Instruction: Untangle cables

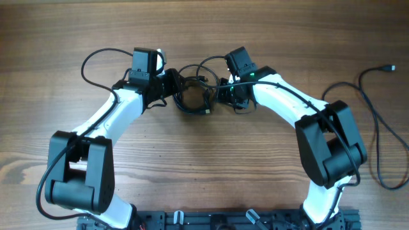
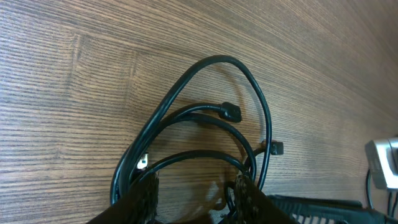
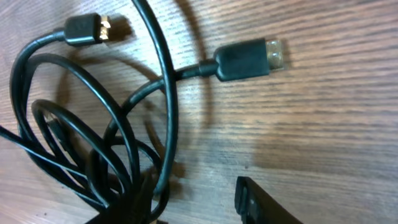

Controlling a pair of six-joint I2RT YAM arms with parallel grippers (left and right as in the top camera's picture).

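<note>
The cables (image 1: pixel 195 96) lie as a knot of loops on the table (image 1: pixel 204 166), in the middle of its far side, directly between the two grippers. The left gripper (image 1: pixel 171 84) is at the left side of the knot and the right gripper (image 1: pixel 223 89) at the right side. From above, both black heads cover the edges of the knot, so the strands cannot be followed there. Well apart, near the right edge, one more cable (image 1: pixel 377 128) lies alone in a long curve. A thicker wire (image 1: pixel 96 61) of the left arm makes a loop beside the left gripper.

In the left wrist view the fingers (image 2: pixel 149 193) stand moderately apart and several strands run down between them. Whether any strand is pinched I cannot tell, because the bottom edge cuts them off. A plug (image 2: pixel 230 112) sits on one loop.

In the right wrist view the fingers (image 3: pixel 261 205) are also apart, with bare wood in the gap. One strand passes close to the other finger, but contact is unclear. A shiny-tipped plug (image 3: pixel 249 59) lies flat on the wood.
</note>
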